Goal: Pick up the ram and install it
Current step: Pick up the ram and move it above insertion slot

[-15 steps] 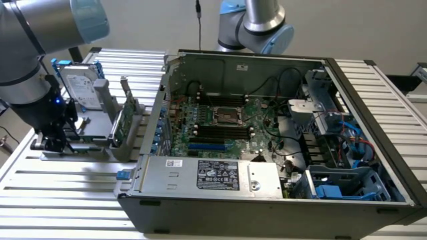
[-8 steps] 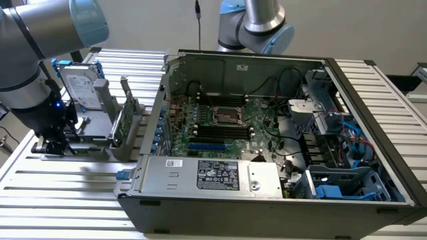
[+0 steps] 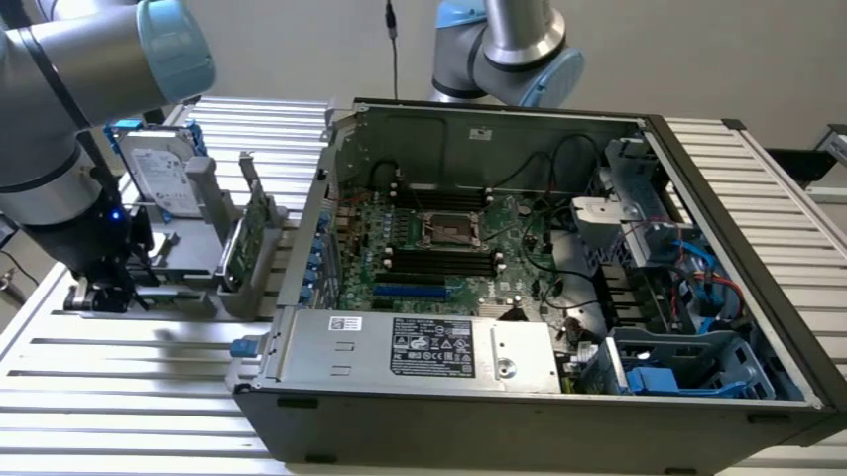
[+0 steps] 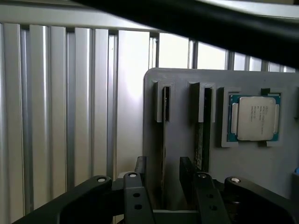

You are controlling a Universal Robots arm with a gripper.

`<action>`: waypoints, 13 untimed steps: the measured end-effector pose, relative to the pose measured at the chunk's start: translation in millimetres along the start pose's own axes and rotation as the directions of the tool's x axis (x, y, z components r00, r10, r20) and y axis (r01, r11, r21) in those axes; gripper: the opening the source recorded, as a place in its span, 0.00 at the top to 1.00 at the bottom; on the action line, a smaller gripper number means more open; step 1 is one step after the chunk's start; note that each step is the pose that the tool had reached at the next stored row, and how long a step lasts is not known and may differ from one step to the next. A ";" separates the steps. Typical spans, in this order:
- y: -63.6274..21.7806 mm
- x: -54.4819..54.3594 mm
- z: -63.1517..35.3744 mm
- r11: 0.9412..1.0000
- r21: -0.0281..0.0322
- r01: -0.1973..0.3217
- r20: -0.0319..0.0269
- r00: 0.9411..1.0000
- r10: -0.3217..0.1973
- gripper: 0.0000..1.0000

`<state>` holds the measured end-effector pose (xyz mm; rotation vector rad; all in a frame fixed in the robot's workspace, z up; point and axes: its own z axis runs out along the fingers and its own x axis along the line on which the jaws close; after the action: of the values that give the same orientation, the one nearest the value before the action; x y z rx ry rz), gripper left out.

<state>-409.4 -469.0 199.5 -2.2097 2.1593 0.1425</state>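
As the gripper (image 4: 163,164) hangs at the grey rack (image 4: 182,78), we log jaws wide, straddling the slotted ram (image 4: 165,121).

Pale wall (image 3: 715,59), slatted metal tabletop (image 3: 119,387)

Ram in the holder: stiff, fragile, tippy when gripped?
Probably stiff and light: the ram is a thin board standing on edge in the holder. Likely fragile if twisted. The open gripper straddles it, so tipping seems unlikely.
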 end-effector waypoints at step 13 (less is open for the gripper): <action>-0.1 2.0 4.1 1.000 -0.029 0.011 0.030 1.000 -0.010 0.67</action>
<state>-409.4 -470.6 195.2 -2.2187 2.1440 0.2063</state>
